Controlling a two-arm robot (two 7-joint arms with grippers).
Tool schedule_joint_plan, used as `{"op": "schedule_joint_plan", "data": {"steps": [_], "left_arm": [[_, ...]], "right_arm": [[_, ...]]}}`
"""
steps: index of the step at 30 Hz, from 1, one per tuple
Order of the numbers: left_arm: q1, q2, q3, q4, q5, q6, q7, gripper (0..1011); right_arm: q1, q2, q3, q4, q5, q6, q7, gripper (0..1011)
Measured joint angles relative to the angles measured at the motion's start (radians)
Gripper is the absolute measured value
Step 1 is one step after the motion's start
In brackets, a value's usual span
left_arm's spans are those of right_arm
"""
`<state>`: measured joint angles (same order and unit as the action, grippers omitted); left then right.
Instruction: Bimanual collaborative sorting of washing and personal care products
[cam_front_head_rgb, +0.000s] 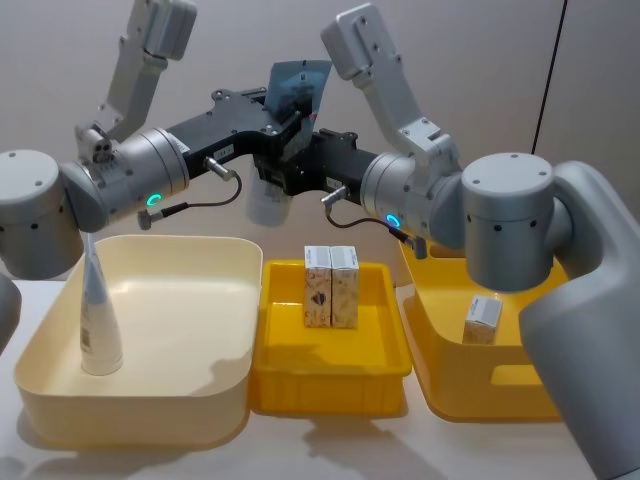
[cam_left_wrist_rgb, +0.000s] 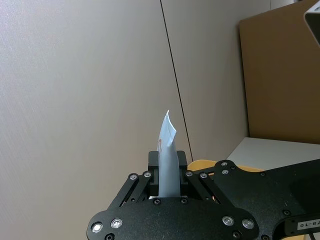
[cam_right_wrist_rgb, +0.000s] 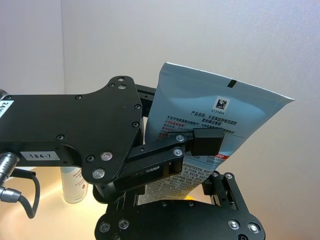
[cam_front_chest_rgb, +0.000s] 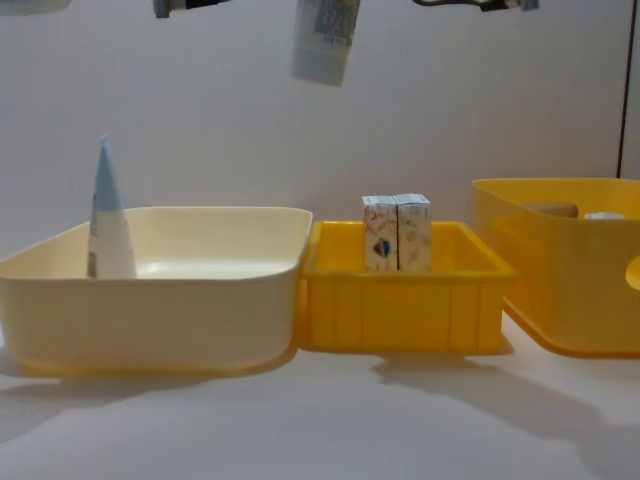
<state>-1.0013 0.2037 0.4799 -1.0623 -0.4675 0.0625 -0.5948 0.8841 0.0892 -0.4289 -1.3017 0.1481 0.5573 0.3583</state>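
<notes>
A pale blue-and-white squeeze tube (cam_front_head_rgb: 98, 315) stands cap-down in the near-left cream plastic bin (cam_front_head_rgb: 190, 400), its thin crimped end pointing up, while two small patterned cardboard boxes (cam_front_head_rgb: 331, 286) stand upright side by side, touching, in the shallow yellow tray (cam_front_head_rgb: 330, 385) at the middle, and another small box (cam_front_head_rgb: 483, 319) rests in the deep yellow bin (cam_front_head_rgb: 470, 400) on the right. Farther back and high above the bins, the left pincer (cam_left_wrist_rgb: 168, 186) and the right pincer (cam_right_wrist_rgb: 200, 165) meet in mid-air over the gap between cream bin and tray, both pinching a second blue-and-white printed tube (cam_front_head_rgb: 290, 120), crimped end up and white cap (cam_front_head_rgb: 268, 203) hanging below. The handover looks the likely step, and the risk is plain: if one pincer lets go before the other holds firmly, or both pull against each other, the soft tube could buckle, twist or slip and drop between bins or onto the upright boxes, knocking them over. The bins sit on a smooth, pale bench (cam_front_chest_rgb: 320, 420); behind runs a plain light wall (cam_front_chest_rgb: 480, 110), with a brown board (cam_left_wrist_rgb: 280, 80) leaning beyond.
</notes>
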Motion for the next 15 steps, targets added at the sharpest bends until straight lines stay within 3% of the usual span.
{"op": "schedule_joint_plan", "data": {"steps": [15], "left_arm": [[0.0, 0.0, 0.0, 0.0, 0.0, 0.0, 0.0, 204]], "right_arm": [[0.0, 0.0, 0.0, 0.0, 0.0, 0.0, 0.0, 599]]}}
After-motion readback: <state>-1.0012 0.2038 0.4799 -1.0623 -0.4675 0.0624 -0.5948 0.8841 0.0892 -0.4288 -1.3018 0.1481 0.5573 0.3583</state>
